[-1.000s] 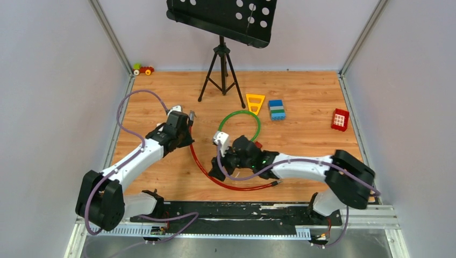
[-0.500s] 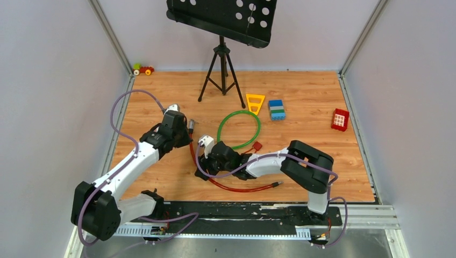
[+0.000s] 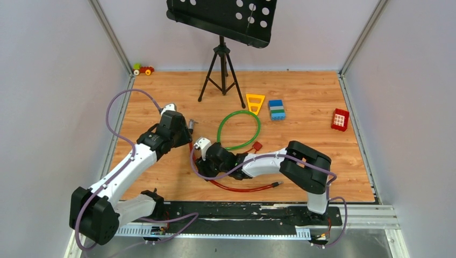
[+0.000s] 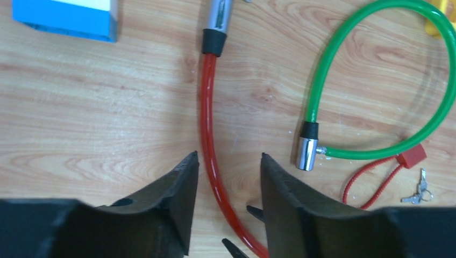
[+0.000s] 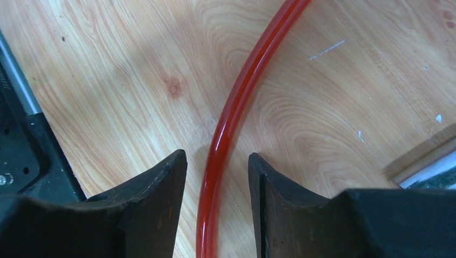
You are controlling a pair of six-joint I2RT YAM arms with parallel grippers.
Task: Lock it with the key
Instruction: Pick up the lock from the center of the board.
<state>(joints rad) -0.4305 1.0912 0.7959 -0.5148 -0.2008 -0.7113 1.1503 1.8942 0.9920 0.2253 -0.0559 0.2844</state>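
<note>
Swung left since second ago, my right claw (image 5: 217, 155) straddles red cable (image 5: 236, 102), fingers apart, no grip. My left claw (image 4: 228, 156), reopened, parted well above same cable. Tiny key (image 4: 419, 191) lies on desk (image 4: 80, 107) beside red padlock (image 4: 413, 157), by green cable (image 4: 321, 86).

Silvery key (image 4: 415, 199); red cable (image 4: 206, 123); green cable (image 4: 376, 153); blue block (image 4: 64, 21); wood-grain table (image 4: 107, 118).

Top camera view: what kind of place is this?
Probably a lab robot test cell: a wood-grain table boxed in by plain walls, robot arms bolted at its near edge, toy bricks scattered as props.
</note>
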